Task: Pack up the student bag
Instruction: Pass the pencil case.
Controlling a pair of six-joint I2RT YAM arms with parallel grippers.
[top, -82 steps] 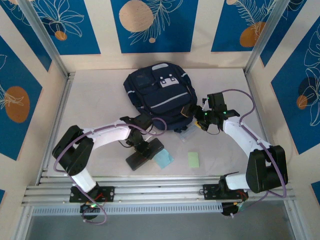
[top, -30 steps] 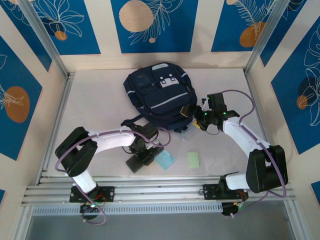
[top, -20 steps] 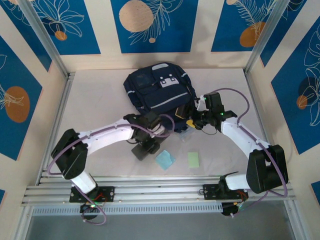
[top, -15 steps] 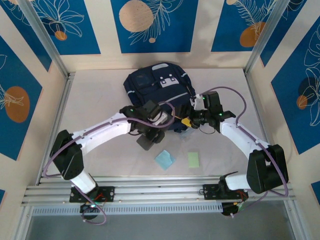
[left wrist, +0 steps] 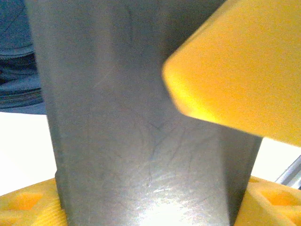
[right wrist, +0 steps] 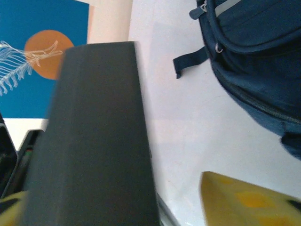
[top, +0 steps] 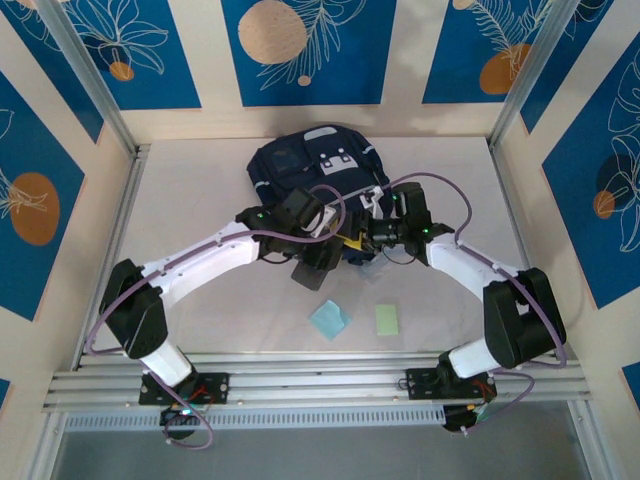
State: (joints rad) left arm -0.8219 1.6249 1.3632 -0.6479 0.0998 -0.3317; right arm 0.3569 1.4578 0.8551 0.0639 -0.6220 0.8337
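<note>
beside the student bag (top: 300, 165), the left hand (top: 322, 252) grips a black case (top: 308, 272), seemingly outside.

- Student bag (top: 290, 175): a large dark navy fabric backpack with pale grey stripe trim and a white patch on its front pocket.
- It lies flat, front up, at the table's (top: 190, 210) 12 o'clock side, with its top end pointing toward 12.

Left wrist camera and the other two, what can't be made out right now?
Left wrist view: the black case, very close, hides most of the student bag; the yellow finger is blurred.
Right wrist view: a dark slab up close blocks the left half; what it is, unclear.
Top view: the arms cover the bag's near edge; the right hand too small to judge open or shut.
</note>
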